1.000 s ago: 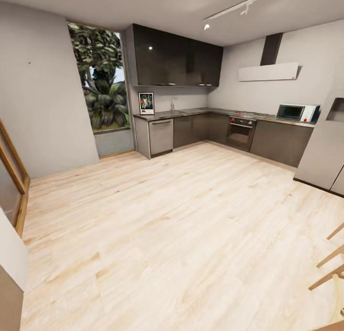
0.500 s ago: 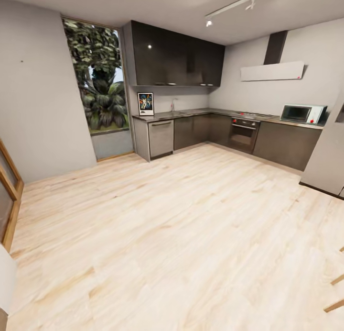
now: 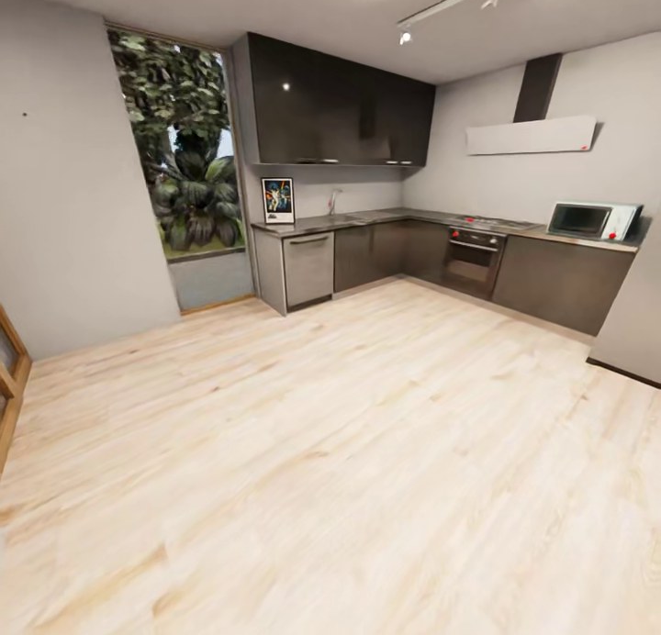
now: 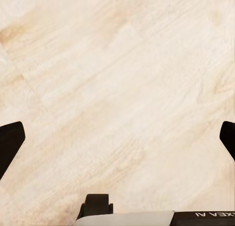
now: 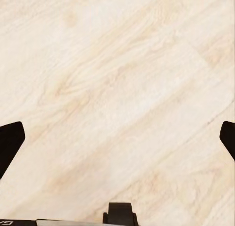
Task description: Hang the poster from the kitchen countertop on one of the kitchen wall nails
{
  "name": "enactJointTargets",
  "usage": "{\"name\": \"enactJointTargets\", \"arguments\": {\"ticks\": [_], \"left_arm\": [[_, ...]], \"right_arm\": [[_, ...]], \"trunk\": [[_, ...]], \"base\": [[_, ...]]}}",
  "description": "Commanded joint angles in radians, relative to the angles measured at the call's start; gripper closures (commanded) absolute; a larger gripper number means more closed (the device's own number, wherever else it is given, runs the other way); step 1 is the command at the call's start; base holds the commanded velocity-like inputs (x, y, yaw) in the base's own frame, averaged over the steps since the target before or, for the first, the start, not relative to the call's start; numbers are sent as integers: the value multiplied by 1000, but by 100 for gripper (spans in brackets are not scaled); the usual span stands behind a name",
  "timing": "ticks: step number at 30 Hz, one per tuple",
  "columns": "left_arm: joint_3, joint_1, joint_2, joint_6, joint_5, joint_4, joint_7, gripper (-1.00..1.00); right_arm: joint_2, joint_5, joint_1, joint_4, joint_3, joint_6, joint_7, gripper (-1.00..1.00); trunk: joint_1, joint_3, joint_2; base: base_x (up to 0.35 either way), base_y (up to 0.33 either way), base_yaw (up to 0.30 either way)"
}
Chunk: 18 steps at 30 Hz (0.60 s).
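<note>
well, the poster (image 3: pixel 278 200) stands upright at the near left end of the kitchen countertop (image 3: pixel 367 217), leaning back against the wall just under the dark upper cabinets (image 3: pixel 335 103), far across the wood floor (image 3: pixel 349 451) from the robot. the left gripper (image 4: pixel 117 138) and the right gripper (image 5: pixel 117 138) both hang over bare floor with their fingers spread wide apart and nothing between them. the likely trouble from here is the approach: a base that rolls in too fast or off-line could bump the lower cabinets, and a reach that nudges the thin frame could tip it flat or slide it off the counter's end. by count there is one poster, one microwave (image 3: pixel 592 220), one oven (image 3: pixel 473 259), one tall window (image 3: pixel 179 149), and one small dark dot on the left wall (image 3: pixel 24 115) that may be a nail, too small to tell.
</note>
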Motion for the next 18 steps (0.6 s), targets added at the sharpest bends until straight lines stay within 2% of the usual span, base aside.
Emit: {"name": "enactJointTargets", "arguments": {"ticks": [1, 13, 18], "left_arm": [[1, 0, 0, -2, 0, -1, 0, -100], [2, 0, 0, -2, 0, -1, 0, -100], [1, 0, 9, -2, 0, -1, 0, -100]], "right_arm": [[0, 1, 0, 1, 1, -3, 0, -100], [0, 1, 0, 0, 1, -3, 0, -100], [0, 2, 0, 0, 1, -2, 0, -100]], "trunk": [[1, -1, 0], [1, -1, 0], [1, -1, 0]], "base": [[333, 0, 0], [333, 0, 0], [334, 0, 0]]}}
